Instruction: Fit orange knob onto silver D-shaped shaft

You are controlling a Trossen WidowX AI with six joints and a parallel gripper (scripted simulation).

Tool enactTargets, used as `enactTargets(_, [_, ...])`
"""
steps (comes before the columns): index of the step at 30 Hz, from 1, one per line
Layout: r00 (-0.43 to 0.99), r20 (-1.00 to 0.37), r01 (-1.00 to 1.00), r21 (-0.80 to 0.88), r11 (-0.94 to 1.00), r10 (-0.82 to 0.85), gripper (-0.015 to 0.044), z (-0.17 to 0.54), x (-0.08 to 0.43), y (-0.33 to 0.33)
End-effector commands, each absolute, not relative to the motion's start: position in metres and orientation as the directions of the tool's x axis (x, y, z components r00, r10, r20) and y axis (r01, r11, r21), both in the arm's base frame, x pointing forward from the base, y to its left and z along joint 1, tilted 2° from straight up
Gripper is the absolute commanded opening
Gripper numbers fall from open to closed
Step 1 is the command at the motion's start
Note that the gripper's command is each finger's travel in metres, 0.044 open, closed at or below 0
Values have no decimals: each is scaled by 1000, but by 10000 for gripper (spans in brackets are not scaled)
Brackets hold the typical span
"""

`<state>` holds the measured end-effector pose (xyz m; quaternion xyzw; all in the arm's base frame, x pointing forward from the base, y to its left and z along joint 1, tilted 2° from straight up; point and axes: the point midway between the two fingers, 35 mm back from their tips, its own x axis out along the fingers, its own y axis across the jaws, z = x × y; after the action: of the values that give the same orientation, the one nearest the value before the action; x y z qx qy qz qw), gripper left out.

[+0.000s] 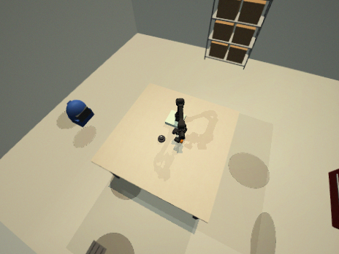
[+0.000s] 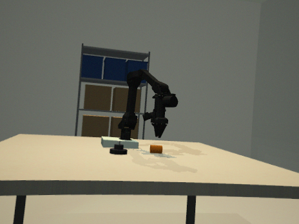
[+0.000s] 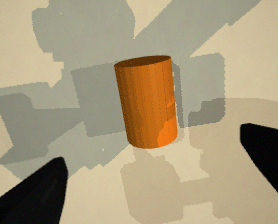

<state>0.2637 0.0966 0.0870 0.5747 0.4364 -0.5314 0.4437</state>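
Note:
The orange knob (image 1: 181, 141) (image 2: 156, 149) (image 3: 147, 104) lies on its side on the table. In the wrist view its long side faces the camera and one dark flat end points to the top; no hole can be made out. My gripper (image 2: 158, 136) (image 3: 153, 148) is open and empty, pointing down above the knob, with the knob between and beyond the fingertips in the wrist view. The dark round pedestal (image 1: 161, 139) (image 2: 118, 151) stands upright to the left of the knob in the top and exterior views. Its thin shaft (image 2: 119, 143) is too small to show its flat side.
The table (image 1: 135, 147) (image 2: 74, 168) carries the arm's pale base plate (image 1: 170, 119) (image 2: 109, 142) behind the pedestal and knob. The arm's shadows fall around the knob. A shelf rack with boxes (image 1: 252, 12) (image 2: 98, 100) stands behind, away from the table.

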Motion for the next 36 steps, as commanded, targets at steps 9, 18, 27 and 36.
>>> enactTargets(9, [23,-999,972,14,-234,36,440,60,262,94])
enactTargets(18, [23,-999,972,14,-234,36,440,50,263,95])
enactTargets(27, [23,-999,972,14,-234,36,440,35,263,95])
enactTargets(36, [23,-999,972,14,-234,36,440,20,262,95])
